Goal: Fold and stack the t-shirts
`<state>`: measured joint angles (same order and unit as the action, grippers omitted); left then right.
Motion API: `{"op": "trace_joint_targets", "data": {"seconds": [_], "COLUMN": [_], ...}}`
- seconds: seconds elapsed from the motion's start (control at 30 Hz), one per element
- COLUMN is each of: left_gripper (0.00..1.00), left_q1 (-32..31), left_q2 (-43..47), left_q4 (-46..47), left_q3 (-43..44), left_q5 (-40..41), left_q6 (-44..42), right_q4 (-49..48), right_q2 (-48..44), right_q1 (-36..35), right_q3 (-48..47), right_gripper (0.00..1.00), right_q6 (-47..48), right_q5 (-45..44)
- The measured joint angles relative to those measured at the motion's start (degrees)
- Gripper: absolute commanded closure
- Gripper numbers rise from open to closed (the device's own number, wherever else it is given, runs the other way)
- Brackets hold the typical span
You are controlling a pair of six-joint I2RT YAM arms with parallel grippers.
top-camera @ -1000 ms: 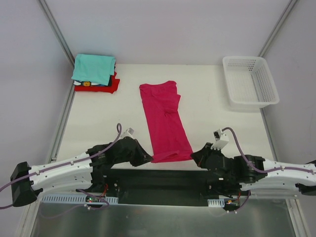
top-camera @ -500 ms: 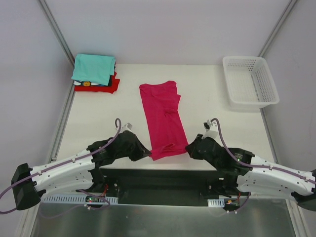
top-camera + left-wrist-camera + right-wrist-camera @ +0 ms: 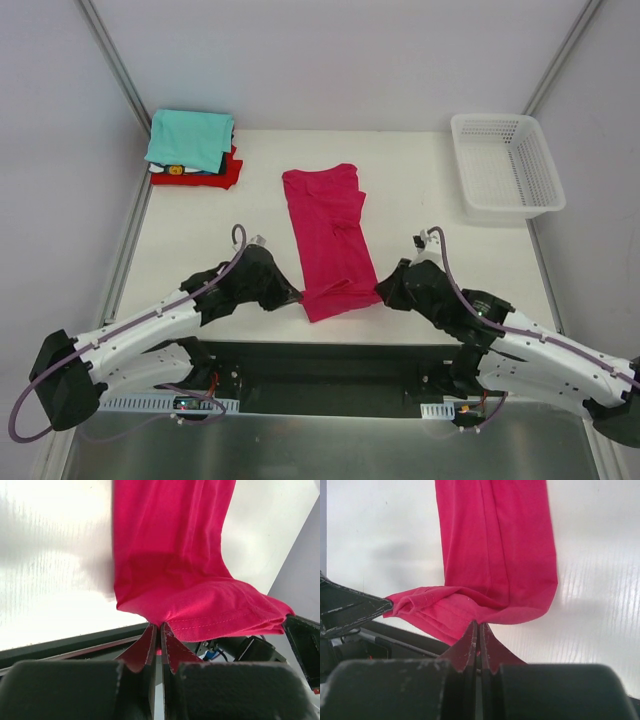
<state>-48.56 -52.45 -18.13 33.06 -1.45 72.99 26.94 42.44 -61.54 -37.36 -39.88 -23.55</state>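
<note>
A long magenta-pink t-shirt (image 3: 330,235) lies lengthwise in the middle of the white table (image 3: 200,250), folded into a narrow strip. My left gripper (image 3: 298,296) is shut on the near left corner of its hem (image 3: 160,622). The right gripper (image 3: 378,292) is shut on the near right corner (image 3: 478,621). Between them the hem hangs lifted and curled back over the strip. A stack of folded t-shirts, teal (image 3: 190,138) on top of red (image 3: 228,172) and dark ones, sits in the far left corner.
A white plastic mesh basket (image 3: 506,165) stands at the far right of the table. A black strip (image 3: 320,360) runs along the near edge between the arm bases. Metal frame posts rise at the far corners.
Both grippers have moved away from the near edge, carrying the shirt's hem with them. The near end of the shirt now curls back over itself.
</note>
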Motion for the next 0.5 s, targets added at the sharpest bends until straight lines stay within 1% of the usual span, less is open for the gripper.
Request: {"op": "trace_joint_targets", "data": {"seconds": [0.2, 0.37, 0.5], "left_gripper": [1.00, 1.00, 1.00], "left_q1": [5.20, 8.96, 12.04], "left_q2": [-6.82, -14.12, -19.80], "left_q4": [1.66, 3.65, 5.40], "left_q3": [4.33, 8.35, 11.21], "left_q5": [-2.91, -5.55, -7.74], "left_q6": [-5.03, -8.79, -11.37], "right_q4": [-3.39, -7.48, -10.73], "right_q2": [4.96, 11.76, 19.08], "right_q1": [7.50, 13.20, 17.94], "right_q3": [-1.03, -3.63, -7.50], "right_gripper": [0.99, 1.00, 1.00], "right_q6": [3.67, 6.95, 9.73], "right_q5": [5.33, 10.34, 14.45]}}
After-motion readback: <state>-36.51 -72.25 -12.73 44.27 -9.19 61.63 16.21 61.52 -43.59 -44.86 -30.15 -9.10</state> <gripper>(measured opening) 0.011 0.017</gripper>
